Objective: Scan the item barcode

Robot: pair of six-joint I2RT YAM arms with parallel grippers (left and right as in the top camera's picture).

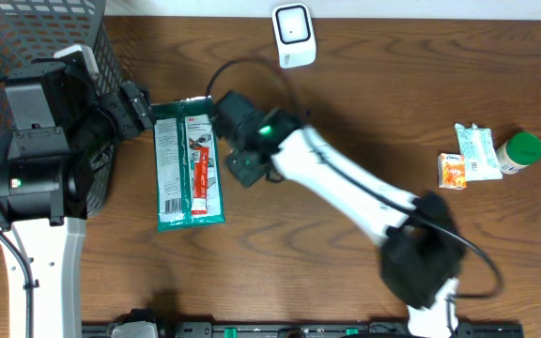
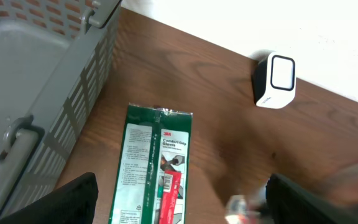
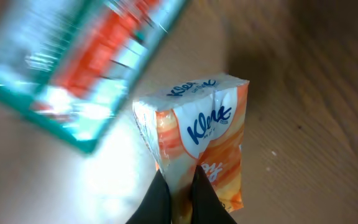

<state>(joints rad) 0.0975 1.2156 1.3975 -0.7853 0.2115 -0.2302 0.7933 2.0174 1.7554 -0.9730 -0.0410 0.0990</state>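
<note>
My right gripper (image 3: 180, 182) is shut on the lower edge of a white and orange Kleenex tissue pack (image 3: 197, 134), held above the wooden table. In the overhead view the right gripper (image 1: 225, 111) sits just right of a flat green glove package (image 1: 188, 164) and the arm hides the tissue pack. The white barcode scanner (image 1: 292, 33) stands at the table's back edge. My left gripper (image 2: 185, 208) is open above the glove package (image 2: 157, 168), with the scanner (image 2: 275, 81) ahead of it to the right. A blurred pale thing (image 2: 241, 208) shows near its right finger.
A grey mesh basket (image 1: 26, 38) stands at the back left, beside the left arm. At the far right lie a second orange tissue pack (image 1: 452, 171), a white and green packet (image 1: 478, 150) and a green-capped bottle (image 1: 519, 150).
</note>
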